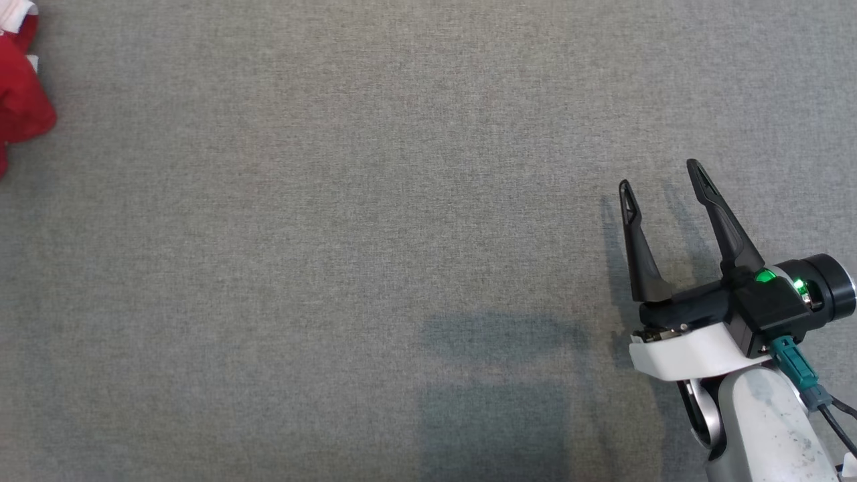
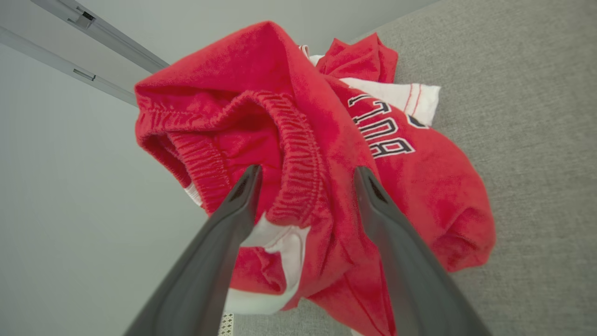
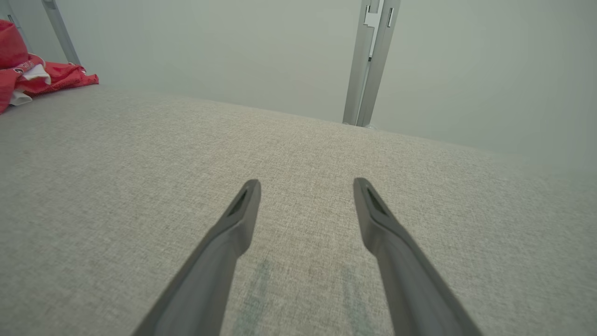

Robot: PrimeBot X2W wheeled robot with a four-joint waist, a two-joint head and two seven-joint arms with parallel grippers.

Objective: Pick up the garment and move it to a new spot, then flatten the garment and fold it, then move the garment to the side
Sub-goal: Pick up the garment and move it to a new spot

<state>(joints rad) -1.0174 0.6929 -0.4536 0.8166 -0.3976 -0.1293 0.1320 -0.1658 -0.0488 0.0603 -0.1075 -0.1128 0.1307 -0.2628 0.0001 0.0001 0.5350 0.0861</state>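
Lying in a crumpled heap, the red garment (image 1: 23, 100) sits at the far upper left edge of the head view, on a grey cloth-covered surface (image 1: 335, 234). The left wrist view shows it close up: a gathered elastic waistband (image 2: 298, 154) is turned toward the camera, black-edged white letters (image 2: 382, 126) run across one fold, and white patches (image 2: 401, 95) show among the red. The left gripper (image 2: 308, 175) has its two dark fingers spread wide, one on each side of the waistband fold. They do not pinch it, and whether the tips touch the cloth cannot be told.

The right gripper (image 1: 661, 177) is at the lower right of the head view, well apart from the garment. Its fingers stand wide apart over bare grey cloth and hold nothing. In the right wrist view the heap shows at the upper left corner, with a pale wall and an upright metal rail (image 3: 371, 60) beyond the surface's far edge.
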